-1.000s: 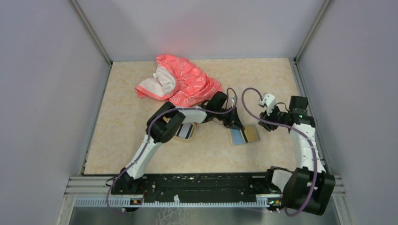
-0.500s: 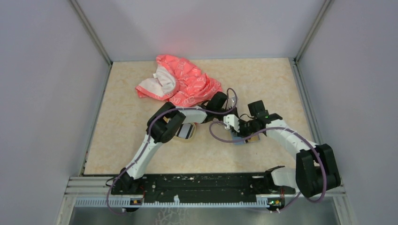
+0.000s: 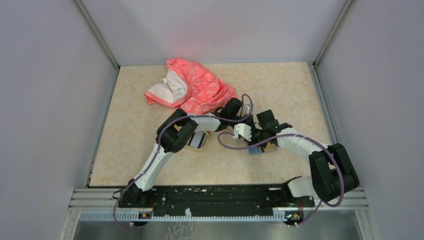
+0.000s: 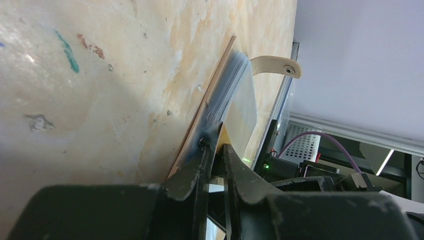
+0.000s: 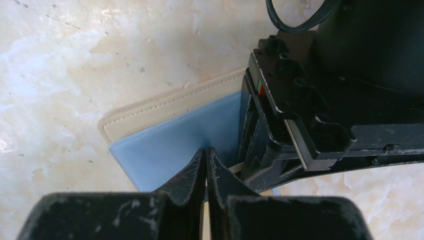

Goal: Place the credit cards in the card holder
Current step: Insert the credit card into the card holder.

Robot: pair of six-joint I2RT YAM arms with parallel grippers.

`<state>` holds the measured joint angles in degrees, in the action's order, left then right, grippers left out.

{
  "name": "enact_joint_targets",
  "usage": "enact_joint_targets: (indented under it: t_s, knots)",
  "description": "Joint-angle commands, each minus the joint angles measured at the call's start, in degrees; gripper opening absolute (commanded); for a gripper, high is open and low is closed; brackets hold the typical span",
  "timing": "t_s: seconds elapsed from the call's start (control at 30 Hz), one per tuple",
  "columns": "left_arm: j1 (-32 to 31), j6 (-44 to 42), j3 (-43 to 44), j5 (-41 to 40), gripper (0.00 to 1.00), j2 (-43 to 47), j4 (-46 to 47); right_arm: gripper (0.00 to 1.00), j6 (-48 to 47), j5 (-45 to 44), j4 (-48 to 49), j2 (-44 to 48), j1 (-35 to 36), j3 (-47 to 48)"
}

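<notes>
The card holder (image 3: 256, 149) lies open on the table, showing its blue-grey lining (image 5: 165, 142) and stitched tan edge. My left gripper (image 3: 251, 131) is at a gold card with a black stripe that is partly in the holder (image 4: 235, 95); the holder's snap tab (image 4: 274, 66) sticks out beyond it. My right gripper (image 3: 256, 140) is shut, its tips together (image 5: 206, 150) on the blue lining right beside the left gripper's fingers (image 5: 260, 145). Dark striped credit cards (image 3: 200, 140) lie in an oval dish under the left forearm.
The gold-rimmed dish (image 3: 192, 148) sits left of the holder, half hidden by the left arm. A pink-red patterned cloth (image 3: 192, 90) is bunched at the back. Grey walls close in the table on three sides.
My right arm has swung from the right side over to the holder and lowered its shut gripper onto the lining. The left arm has stayed in place at the gold card in the holder.
</notes>
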<state>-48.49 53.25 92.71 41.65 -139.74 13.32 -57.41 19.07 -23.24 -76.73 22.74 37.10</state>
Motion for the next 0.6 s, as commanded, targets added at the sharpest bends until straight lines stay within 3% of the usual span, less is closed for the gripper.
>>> enact_joint_targets:
  t_s: [0.0,0.37,0.57]
  knots:
    - [-0.3,-1.1,-1.2,-2.5,0.23,-3.3,-2.3,0.01,-1.7,-3.9,-2.0,-0.3,0.7,0.9]
    - [-0.3,-1.7,-1.2,-2.4,0.3,-3.3,-2.3,0.03,-1.8,-12.3,-6.8,-1.0,0.6,2.8]
    - [-0.3,-2.1,-1.6,-2.9,0.32,-2.7,-2.2,0.03,-1.1,-12.2,-8.1,-0.1,-2.5,3.3]
